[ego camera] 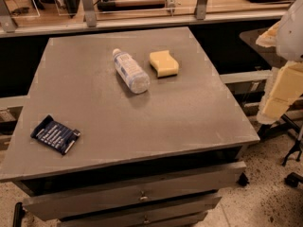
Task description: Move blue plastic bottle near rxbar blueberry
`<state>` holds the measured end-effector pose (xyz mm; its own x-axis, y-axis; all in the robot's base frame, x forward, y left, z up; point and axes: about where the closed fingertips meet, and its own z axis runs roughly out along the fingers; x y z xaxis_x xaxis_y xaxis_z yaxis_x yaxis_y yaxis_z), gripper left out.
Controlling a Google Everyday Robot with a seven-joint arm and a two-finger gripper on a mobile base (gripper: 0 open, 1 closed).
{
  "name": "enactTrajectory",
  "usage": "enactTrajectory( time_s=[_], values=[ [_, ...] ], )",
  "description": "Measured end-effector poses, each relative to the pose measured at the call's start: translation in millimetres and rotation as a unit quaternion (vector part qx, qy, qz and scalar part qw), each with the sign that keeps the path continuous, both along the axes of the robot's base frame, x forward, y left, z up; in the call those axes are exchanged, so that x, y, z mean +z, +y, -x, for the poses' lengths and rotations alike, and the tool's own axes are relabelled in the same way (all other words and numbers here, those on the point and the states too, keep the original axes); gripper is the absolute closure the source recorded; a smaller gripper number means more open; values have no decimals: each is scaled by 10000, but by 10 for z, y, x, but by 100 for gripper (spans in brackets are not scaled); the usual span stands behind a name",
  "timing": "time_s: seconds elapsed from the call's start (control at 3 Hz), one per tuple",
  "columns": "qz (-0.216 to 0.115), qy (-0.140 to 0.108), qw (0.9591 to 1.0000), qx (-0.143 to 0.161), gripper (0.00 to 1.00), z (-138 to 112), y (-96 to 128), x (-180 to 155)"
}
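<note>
The blue plastic bottle [130, 71] lies on its side on the grey table [142, 122], at the back middle, with its white cap pointing to the back and slightly left. The rxbar blueberry [55, 134], a flat dark navy wrapper with white text, lies near the table's front left corner, far from the bottle. Part of my white and cream arm [283, 86] shows at the right edge, off the table and away from both things. My gripper is in view.
A yellow sponge [164, 63] lies just right of the bottle. The table has drawers [137, 196] under its front edge. A counter with a rail [142, 20] runs behind the table. A black stand's feet [293, 167] are on the floor at the right.
</note>
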<state>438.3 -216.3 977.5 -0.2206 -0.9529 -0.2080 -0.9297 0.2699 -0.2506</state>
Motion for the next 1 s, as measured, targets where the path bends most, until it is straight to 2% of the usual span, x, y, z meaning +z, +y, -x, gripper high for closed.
enactTrajectory(
  time_s=[0.33,0.67,1.0],
  values=[
    [-33,-75,10000,-1,0,-18,15,37],
    [-297,-283,9991,80,0,-217,145,226],
    [-836,-466,9952,202,0,-966,521,437]
  ],
)
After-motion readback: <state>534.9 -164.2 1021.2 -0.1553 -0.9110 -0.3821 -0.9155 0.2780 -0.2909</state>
